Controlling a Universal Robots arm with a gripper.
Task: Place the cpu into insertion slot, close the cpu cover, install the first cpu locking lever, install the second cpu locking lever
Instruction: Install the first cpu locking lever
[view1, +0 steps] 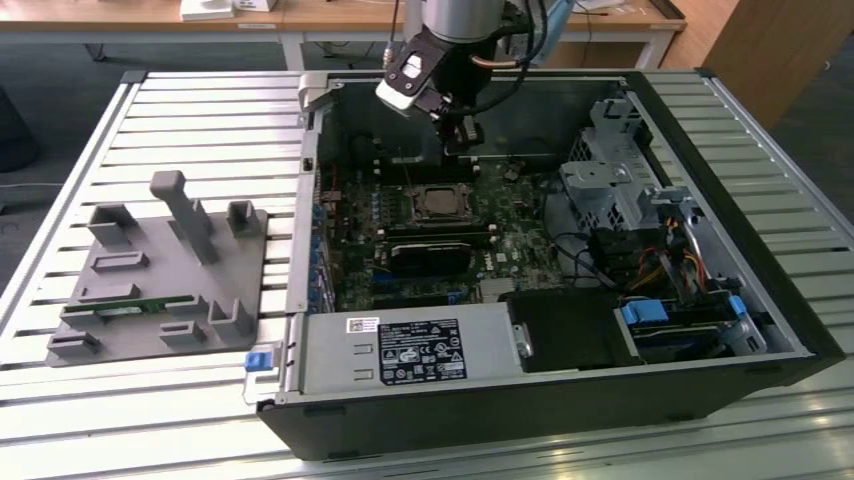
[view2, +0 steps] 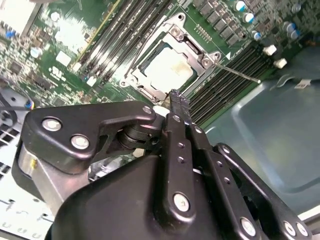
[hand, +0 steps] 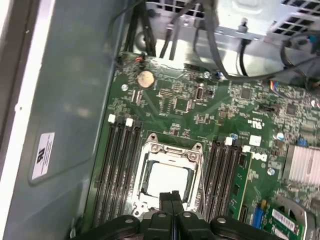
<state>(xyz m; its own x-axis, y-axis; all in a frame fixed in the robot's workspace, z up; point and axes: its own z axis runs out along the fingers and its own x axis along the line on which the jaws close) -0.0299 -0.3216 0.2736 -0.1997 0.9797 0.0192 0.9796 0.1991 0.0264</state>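
The gripper (hand: 172, 196) has its fingers pressed together with nothing between them, the tips close to one edge of the insertion slot (hand: 141, 192). The cpu (hand: 167, 181) sits in that slot, pale top up, near the fingertips but apart from them. The cpu cover (hand: 171, 149) lies around it. In the second wrist view a thin metal lever (view2: 237, 72) juts from the socket's corner across the memory slots (view2: 225, 85). Everything sits on the green motherboard (hand: 190, 105) inside the open computer case (view1: 747, 330)

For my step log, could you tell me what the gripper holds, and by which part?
Nothing is held: the gripper is shut empty, near the seated cpu.
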